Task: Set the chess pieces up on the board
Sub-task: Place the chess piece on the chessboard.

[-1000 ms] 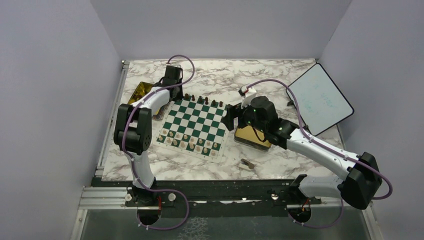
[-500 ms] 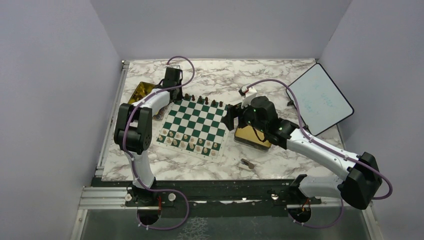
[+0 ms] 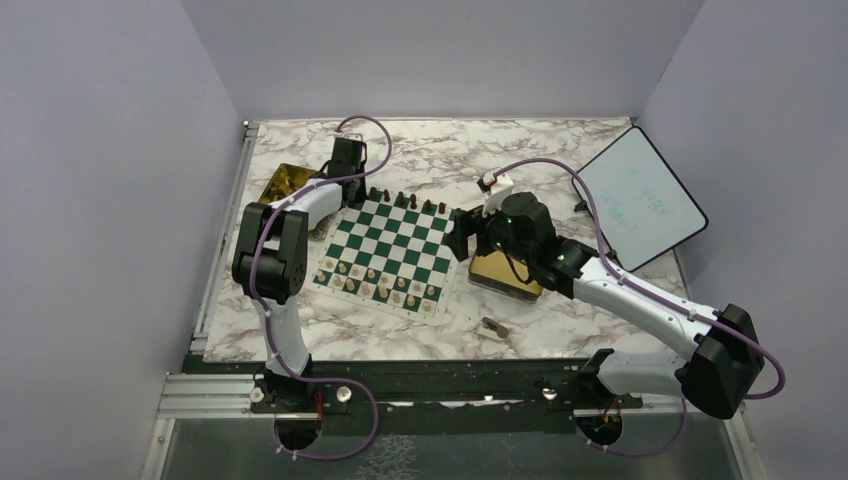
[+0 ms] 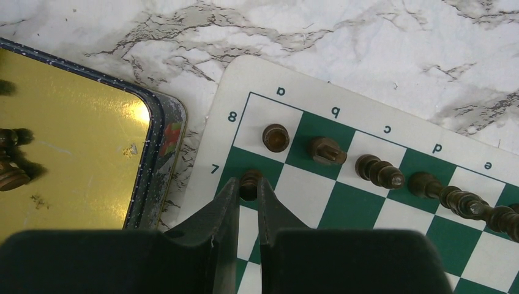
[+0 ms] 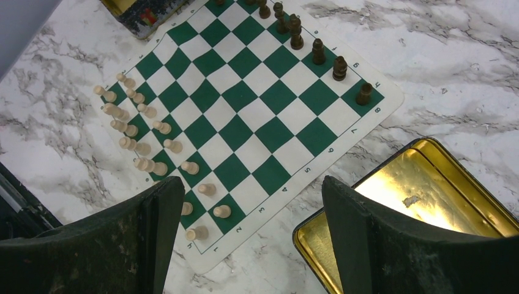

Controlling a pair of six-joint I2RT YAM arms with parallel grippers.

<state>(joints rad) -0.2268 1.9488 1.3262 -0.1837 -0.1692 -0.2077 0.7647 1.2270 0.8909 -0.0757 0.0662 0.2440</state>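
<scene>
Two tools in view. Left tool (image 4: 248, 188) is down at the far left corner of the board (image 3: 390, 245), fingers nearly together with a dark pawn (image 4: 250, 182) between the tips on the green square marked 7, the one next to the corner square. Grip looks closed on the pawn, though actual contact is hard to confirm from the wrist view. Right tool (image 5: 251, 184) hangs over the board's right edge, fingers spread wide, holding nothing.

Board lies flat on the marble tabletop (image 3: 430, 150), between the two arms. Dark pieces (image 4: 379, 173) stand in a row along its far edge, corner rook (image 4: 275, 137) just beside the held pawn. Pale pieces (image 5: 141, 131) fill the two near rows.

Left gold tin (image 4: 73, 153) sits just beside the board's far left corner, a couple of dark figures (image 4: 9, 171) inside it at the frame edge. Right gold tin (image 5: 422, 196) lies just right of the board, under the right arm. One small dark object, not a chess piece (image 3: 492, 326), lies on the tabletop near that tin. White tablet (image 3: 640, 197) is propped at the far right.
</scene>
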